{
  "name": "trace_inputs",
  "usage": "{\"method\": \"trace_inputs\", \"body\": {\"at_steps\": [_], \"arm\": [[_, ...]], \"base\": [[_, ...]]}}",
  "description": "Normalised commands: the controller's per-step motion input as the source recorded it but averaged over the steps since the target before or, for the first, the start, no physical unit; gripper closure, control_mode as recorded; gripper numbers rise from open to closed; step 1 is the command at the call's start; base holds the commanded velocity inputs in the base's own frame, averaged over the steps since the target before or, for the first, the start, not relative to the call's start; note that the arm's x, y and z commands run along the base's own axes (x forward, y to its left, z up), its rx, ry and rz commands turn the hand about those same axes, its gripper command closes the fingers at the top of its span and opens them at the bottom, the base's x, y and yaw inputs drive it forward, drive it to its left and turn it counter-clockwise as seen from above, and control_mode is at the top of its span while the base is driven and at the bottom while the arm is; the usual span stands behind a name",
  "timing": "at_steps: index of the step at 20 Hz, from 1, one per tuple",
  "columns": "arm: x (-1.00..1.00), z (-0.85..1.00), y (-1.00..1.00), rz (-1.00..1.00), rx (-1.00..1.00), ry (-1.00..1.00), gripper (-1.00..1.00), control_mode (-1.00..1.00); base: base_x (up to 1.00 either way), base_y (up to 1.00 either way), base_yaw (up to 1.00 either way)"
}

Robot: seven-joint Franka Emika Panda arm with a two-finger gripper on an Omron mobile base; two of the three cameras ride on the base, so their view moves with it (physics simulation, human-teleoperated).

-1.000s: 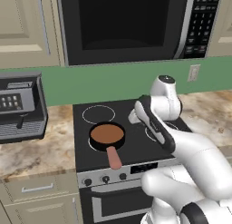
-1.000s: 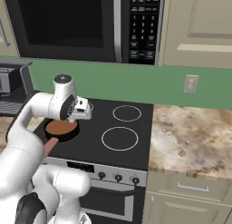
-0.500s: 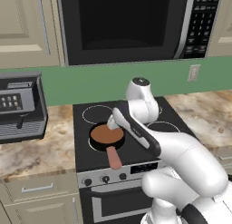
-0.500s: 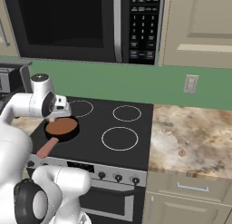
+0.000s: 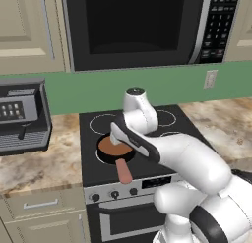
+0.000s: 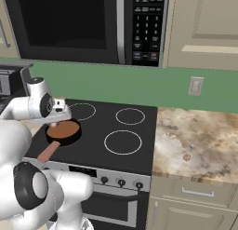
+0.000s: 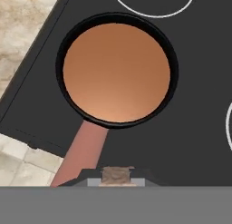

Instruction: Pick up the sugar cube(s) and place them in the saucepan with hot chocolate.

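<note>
Nearest in the hand view, the end effector (image 7: 117,177) stands narrowed on a small brownish, rough-looking block, probably the sugar cube (image 7: 117,173), though little of it shows. Just beyond lies the saucepan (image 7: 117,70), round, black-rimmed, full of smooth brown liquid, its salmon-pink handle (image 7: 84,148) pointing toward the stove's front edge. It sits on the glossy black stovetop (image 6: 139,136), front left burner. Farther left, the speckled stone surface (image 6: 200,143).
</note>
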Motion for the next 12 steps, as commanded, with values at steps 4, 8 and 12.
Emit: {"method": "trace_inputs", "body": {"at_steps": [4, 8, 12], "arm": [[0.35, 0.0, 0.01, 0.0, -0.01, 0.04, 1.0, -1.0], [0.3, -0.01, 0.24, 0.01, 0.0, 0.01, 1.0, -1.0], [0.32, -0.09, 0.05, 0.0, 0.0, 0.0, 1.0, -1.0]], "base": [[0.0, 0.0, 0.0], [0.0, 0.0, 0.0], [0.0, 0.0, 0.0]]}}
